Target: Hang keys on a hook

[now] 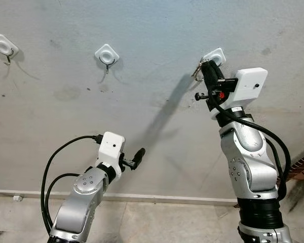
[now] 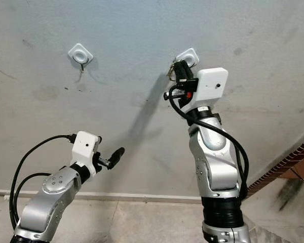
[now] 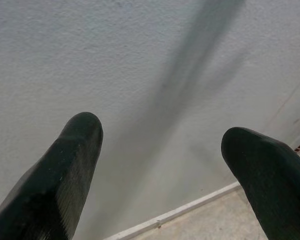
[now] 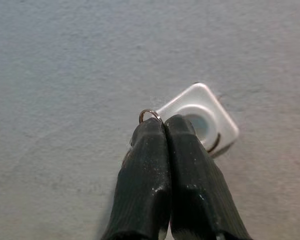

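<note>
My right gripper [image 1: 209,66] is raised against the grey wall, its tips just below the rightmost white hook [image 1: 216,55]. Its fingers are shut on a thin metal key ring [image 4: 149,114], which sticks out at the fingertips [image 4: 182,125]. The keys [image 1: 196,72] dangle beside the fingers on the left. In the right wrist view the white hook base [image 4: 200,112] sits right behind the tips, and its wire hook [image 4: 216,145] curves out beside them. Whether the ring touches the wire is hidden. My left gripper [image 1: 138,156] hangs low near the wall, open and holding nothing.
Two more white hooks, one in the middle [image 1: 107,53] and one at the far left [image 1: 5,45], are fixed to the wall with nothing on them. A pale skirting strip [image 1: 157,197] runs along the wall's foot above a tiled floor. A brick edge [image 2: 289,162] slants at the right.
</note>
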Robot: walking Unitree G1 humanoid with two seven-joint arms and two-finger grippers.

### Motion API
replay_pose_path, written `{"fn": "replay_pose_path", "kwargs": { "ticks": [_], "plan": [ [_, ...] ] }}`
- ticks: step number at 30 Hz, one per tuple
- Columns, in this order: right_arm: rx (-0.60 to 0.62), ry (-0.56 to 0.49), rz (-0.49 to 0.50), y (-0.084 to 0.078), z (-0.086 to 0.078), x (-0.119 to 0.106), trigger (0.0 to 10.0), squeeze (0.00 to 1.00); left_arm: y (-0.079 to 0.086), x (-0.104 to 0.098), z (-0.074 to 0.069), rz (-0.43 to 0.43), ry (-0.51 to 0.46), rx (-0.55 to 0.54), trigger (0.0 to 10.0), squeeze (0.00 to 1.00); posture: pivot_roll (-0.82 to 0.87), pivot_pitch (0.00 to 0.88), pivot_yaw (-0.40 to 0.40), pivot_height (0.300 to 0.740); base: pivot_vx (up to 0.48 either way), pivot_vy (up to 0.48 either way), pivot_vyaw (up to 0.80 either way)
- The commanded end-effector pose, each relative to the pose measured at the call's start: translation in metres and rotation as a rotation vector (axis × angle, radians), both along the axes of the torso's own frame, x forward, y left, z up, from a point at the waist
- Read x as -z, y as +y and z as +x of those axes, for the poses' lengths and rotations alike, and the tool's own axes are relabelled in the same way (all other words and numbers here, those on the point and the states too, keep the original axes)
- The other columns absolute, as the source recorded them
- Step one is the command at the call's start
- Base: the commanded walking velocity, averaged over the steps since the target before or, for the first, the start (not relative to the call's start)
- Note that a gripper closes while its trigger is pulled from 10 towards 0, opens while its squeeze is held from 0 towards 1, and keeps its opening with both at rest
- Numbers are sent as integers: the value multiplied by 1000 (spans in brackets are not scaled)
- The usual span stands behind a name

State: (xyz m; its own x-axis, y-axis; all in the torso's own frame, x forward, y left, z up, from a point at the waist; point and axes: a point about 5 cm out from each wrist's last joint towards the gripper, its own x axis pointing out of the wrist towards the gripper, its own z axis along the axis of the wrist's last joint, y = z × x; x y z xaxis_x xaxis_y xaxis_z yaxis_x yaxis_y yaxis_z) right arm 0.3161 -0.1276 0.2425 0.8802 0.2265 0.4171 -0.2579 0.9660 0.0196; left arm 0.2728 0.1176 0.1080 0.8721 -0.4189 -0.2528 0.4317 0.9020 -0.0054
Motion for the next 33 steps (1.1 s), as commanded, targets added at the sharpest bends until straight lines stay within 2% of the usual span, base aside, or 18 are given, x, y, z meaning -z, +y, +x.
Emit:
{"fn": "replay_pose_path", "kwargs": {
  "ticks": [1, 9, 14, 24, 33],
  "plan": [
    [1, -43, -18, 0, -4, -14, 10000, 0, 0, 0, 0, 6, 2, 5, 10000, 0, 150, 60, -44, 740, 0, 0, 0],
    [-83, -77, -22, 11, -18, -27, 10000, 0, 2, 0, 1, 14, 1, 9, 10000, 0, 147, 58, -41, 740, 0, 0, 0],
    [-129, -71, -36, 16, -25, -26, 10000, 0, 1, 1, 0, 13, 3, 10, 10000, 0, 145, 59, -41, 740, 0, 0, 0],
    [-104, -11, -121, 5, -27, -13, 10000, 0, 2, 1, 0, 15, 5, 10, 10000, 0, 144, 61, -40, 740, 0, 0, 0],
    [-15, -11, -162, -3, -18, -12, 10000, 0, 2, 1, 0, 17, 8, 12, 10000, 0, 146, 63, -40, 740, 0, 0, 0]
  ]
}}
